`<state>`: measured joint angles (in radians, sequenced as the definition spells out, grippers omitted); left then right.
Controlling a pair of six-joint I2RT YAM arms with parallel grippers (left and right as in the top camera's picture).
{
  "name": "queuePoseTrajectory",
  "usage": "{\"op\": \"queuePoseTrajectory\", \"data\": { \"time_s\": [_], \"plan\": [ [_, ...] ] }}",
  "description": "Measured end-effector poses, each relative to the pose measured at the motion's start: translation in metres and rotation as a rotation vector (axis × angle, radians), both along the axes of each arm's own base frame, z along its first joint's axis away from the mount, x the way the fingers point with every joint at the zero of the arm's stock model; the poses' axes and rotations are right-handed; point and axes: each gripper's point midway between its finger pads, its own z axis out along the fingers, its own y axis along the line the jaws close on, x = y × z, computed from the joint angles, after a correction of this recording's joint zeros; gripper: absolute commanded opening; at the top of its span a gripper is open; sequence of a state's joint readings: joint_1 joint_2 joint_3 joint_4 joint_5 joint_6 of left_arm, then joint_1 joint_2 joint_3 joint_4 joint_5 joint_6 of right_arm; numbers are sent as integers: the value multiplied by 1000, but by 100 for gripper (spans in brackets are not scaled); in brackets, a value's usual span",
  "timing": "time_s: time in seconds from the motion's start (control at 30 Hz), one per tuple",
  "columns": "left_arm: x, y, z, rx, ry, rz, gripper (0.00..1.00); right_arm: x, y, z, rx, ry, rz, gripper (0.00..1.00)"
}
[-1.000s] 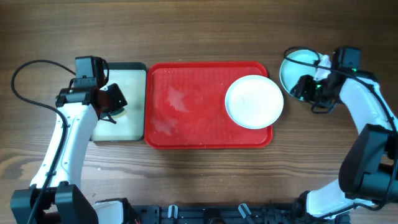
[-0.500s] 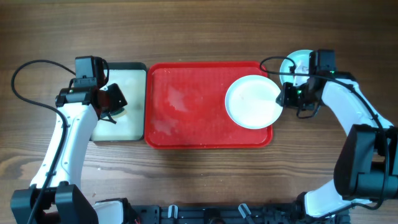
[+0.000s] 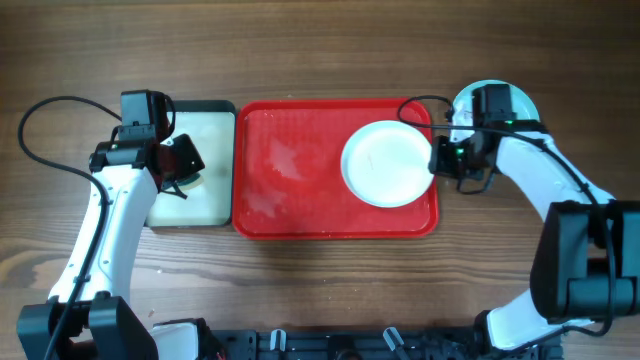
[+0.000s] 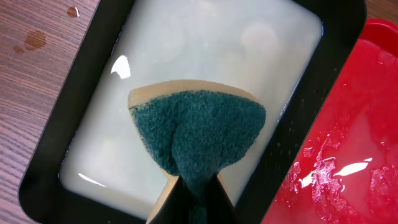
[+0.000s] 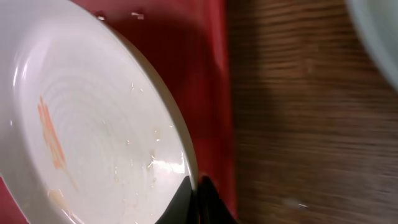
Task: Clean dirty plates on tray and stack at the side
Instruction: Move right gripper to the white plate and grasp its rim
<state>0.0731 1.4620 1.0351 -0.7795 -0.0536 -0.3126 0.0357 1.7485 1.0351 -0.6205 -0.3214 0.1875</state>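
white plate (image 3: 385, 164) is pinched at rim by right gripper (image 3: 435, 160), likely for moving it left across the tray | sponge (image 4: 196, 134) is clamped by left gripper (image 4: 194, 199) for scrubbing

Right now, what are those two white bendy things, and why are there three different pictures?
Those are two robot arms at a wooden table. One picture looks down from above. The other two come from small cameras on each arm's wrist. Each arm ends in a gripper, which works like two pinching fingers. The left gripper is shut on a green sponge, held over a black tub of cloudy water. The right gripper pinches the rim of a white plate on a red tray. That plate has an orange smear inside, so it looks dirty. A blue-green plate sits on the table beside the tray.
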Motion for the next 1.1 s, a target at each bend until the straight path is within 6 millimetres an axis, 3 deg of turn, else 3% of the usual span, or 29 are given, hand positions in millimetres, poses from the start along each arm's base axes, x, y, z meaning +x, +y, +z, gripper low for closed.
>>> {"op": "queuePoseTrajectory", "data": {
  "time_s": [0.23,0.47,0.77,1.1],
  "plan": [
    [0,0,0,-1,0,0,4,10,56,8,51,-62,38,4],
    [0,-4,0,-22,-2,-8,4,3,103,10,71,-54,-2,4],
    [0,-4,0,-26,-2,-7,4,-7,130,9,51,-50,-39,4],
    [0,-4,0,-26,-2,-7,4,0,121,7,-36,-96,-76,4]
  ]
}}
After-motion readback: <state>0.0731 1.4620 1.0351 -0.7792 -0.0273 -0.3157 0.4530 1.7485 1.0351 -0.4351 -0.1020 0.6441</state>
